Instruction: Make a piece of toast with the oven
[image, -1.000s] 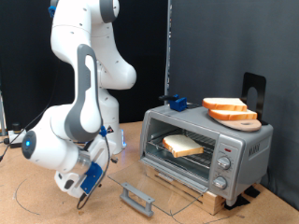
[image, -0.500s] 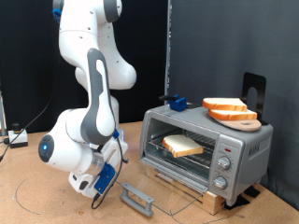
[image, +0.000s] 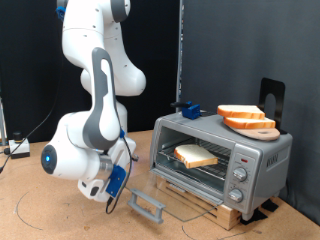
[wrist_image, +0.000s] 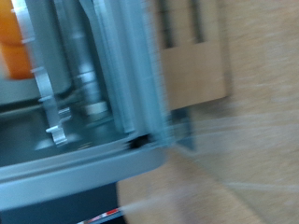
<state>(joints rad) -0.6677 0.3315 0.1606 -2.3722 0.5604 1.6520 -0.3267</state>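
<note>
Pincer (image: 116, 187) hangs beside oven (image: 222, 155) door's handle edge (image: 146, 205).

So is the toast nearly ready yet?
Partly. One slice already lies on the rack inside the oven, whose glass door hangs open. The gripper is low beside the door handle, holding nothing that shows. Spare slices sit on top. The door is not yet shut.

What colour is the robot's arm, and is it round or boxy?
The arm is glossy white, made of fat rounded segments with grey bands at the joints. One low joint has a round blue-lit cap. The gripper end shows blue parts and thin dark cables trailing beside it.
</note>
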